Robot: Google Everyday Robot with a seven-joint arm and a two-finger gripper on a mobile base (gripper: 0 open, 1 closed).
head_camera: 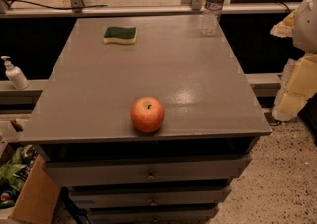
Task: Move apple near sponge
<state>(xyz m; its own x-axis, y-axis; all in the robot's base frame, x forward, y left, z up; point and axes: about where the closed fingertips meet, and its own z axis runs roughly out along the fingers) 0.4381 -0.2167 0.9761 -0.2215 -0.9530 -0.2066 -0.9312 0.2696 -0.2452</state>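
The red-orange apple (147,114) with a short dark stem sits near the front edge of the grey cabinet top (198,64), at about the middle. The sponge (120,34), dark green on top with a yellow body, lies flat at the far left of the same top. My gripper (293,94) hangs at the right edge of the view, off the cabinet's right side and well away from both the apple and the sponge. It holds nothing that I can see.
A clear plastic water bottle (213,6) stands at the far right corner of the top. A white pump bottle (14,74) sits on a ledge to the left. Drawers (148,172) run below the front edge. A cardboard box (29,198) stands on the floor at lower left.
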